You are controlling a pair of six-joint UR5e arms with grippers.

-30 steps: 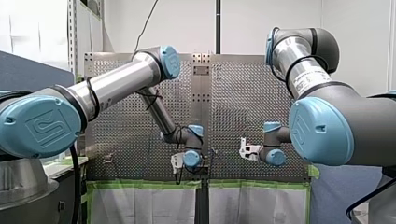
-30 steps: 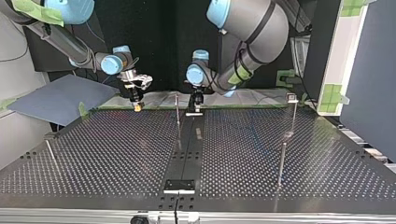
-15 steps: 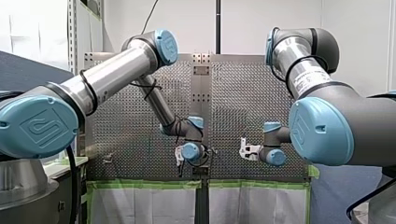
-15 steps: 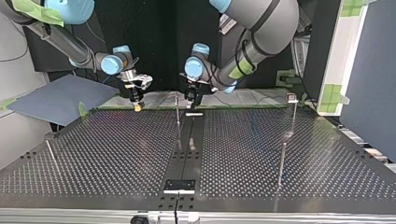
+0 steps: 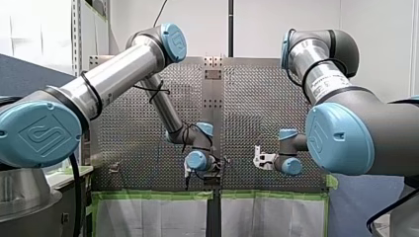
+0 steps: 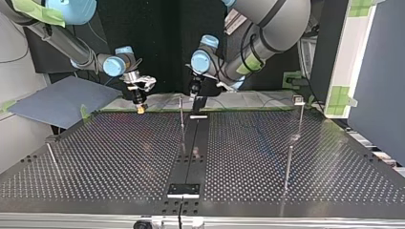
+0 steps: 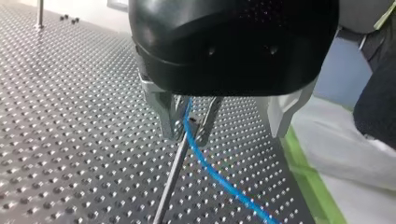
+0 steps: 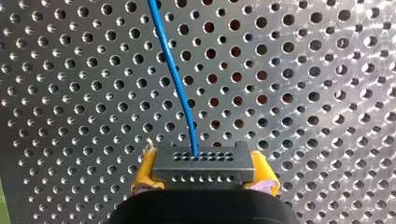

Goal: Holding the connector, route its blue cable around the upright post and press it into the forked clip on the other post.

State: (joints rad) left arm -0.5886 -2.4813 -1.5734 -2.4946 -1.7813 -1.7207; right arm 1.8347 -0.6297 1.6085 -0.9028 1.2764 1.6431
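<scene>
In the right wrist view my right gripper (image 8: 204,174) is shut on the black connector (image 8: 203,161), its yellow pads on both sides. The blue cable (image 8: 175,74) leaves the connector and runs on over the perforated plate. In the left wrist view my left gripper (image 7: 222,134) is open, its metal fingers (image 7: 161,109) wide apart. The forked clip (image 7: 206,119) on its thin post (image 7: 170,182) stands between them, close to one finger. The blue cable (image 7: 219,179) passes between the prongs. In the top view my left gripper (image 6: 197,99) hangs by the middle post (image 6: 181,114) and my right gripper (image 6: 139,106) is further left.
More thin posts stand at the top view's right (image 6: 300,119) (image 6: 288,167) and left (image 6: 51,157). A black strip (image 6: 190,157) runs down the middle of the table to a black block (image 6: 183,190) at the near edge. A blue-grey mat (image 6: 57,100) lies off the table's left.
My left arm's wrist has turned and risen a little beside the middle post, shifting left in the front view. My right arm has stayed still with the connector.
</scene>
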